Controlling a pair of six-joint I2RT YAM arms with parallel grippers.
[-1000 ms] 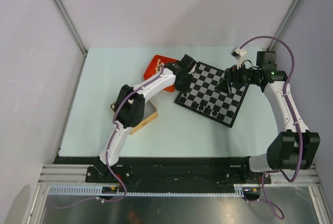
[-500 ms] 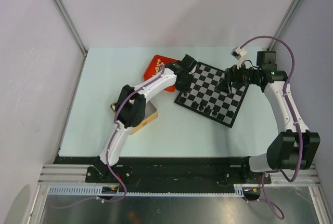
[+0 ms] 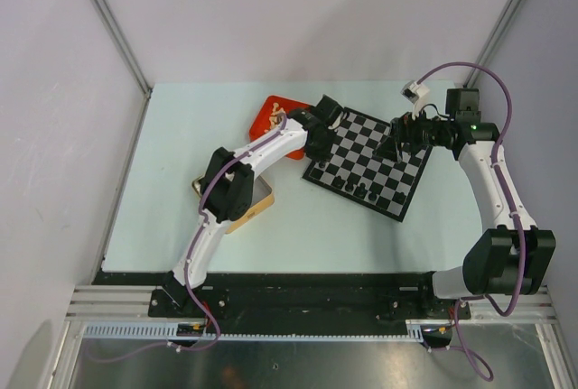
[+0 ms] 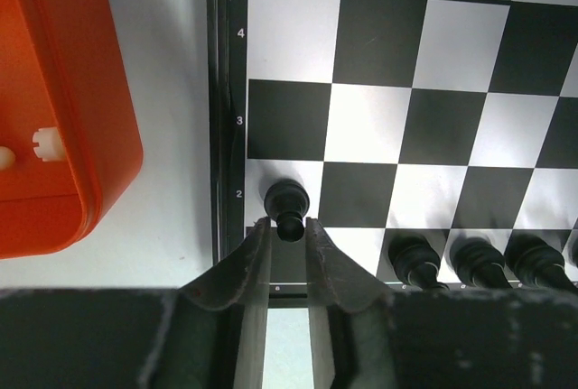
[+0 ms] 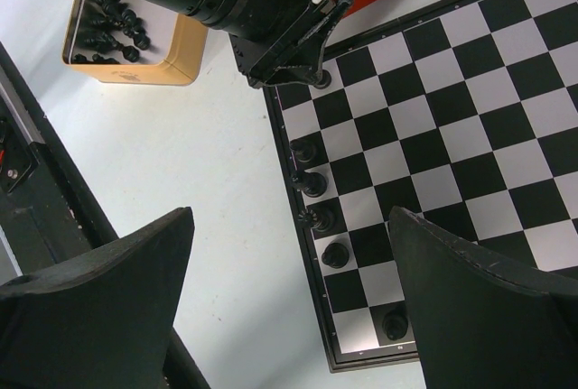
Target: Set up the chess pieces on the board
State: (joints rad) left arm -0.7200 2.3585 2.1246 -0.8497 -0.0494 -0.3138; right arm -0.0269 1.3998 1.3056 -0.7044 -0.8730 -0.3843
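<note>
Black pawn (image 4: 287, 201) between narrow left fingers (image 4: 253, 261) (contact unclear)

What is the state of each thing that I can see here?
left gripper, jaws narrowly apart, tips flanking the black pawn; grip unclear.
right gripper, wide open, empty, above the chessboard.
black pawn, upright on its square.
other black pieces, upright along the chessboard edge.
orange tray, holds cream pieces.
yellow tin, open, holds black chessmen.

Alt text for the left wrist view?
The left gripper's two dark fingers flank a glossy black pawn on the black-and-silver chessboard's edge square in row 2. Three more black pieces stand at lower right; an orange-red tray lies left of the board.
</note>
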